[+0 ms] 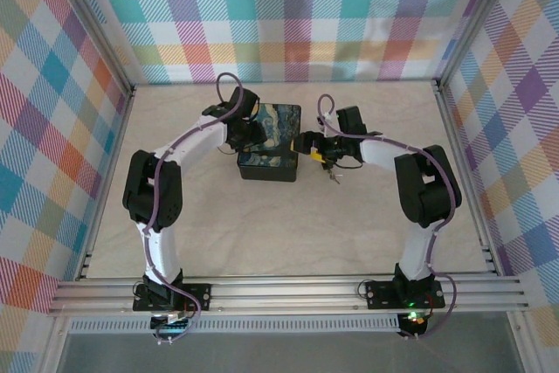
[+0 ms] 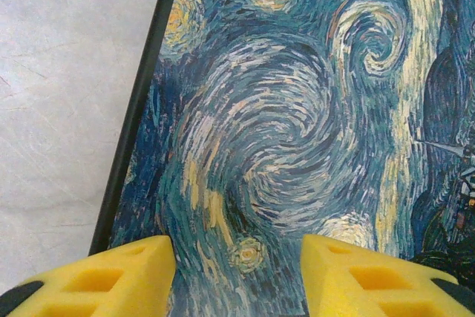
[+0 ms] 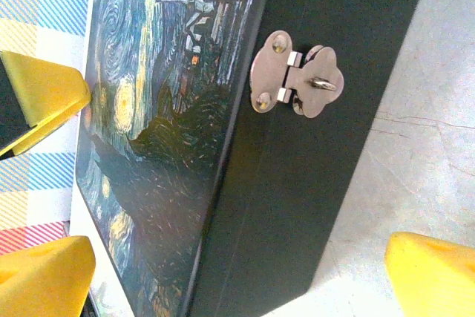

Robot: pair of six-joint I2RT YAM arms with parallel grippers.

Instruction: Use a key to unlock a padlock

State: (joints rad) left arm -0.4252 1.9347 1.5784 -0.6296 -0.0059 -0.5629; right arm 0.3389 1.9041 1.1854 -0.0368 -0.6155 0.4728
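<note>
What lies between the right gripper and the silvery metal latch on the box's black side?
Bare black side wall of the Starry-Night-printed box runs from the right gripper to the silvery metal latch, in the right wrist view.

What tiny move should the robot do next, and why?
Probably lower the open right claw toward the small dark thing on the table beside the Starry-Night-printed box; it may be the padlock, and the box's silvery latch holds none.

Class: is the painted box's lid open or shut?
Shut. The lid sits flush on the box's black side, and the silver hasp lies folded over its staple.
</note>
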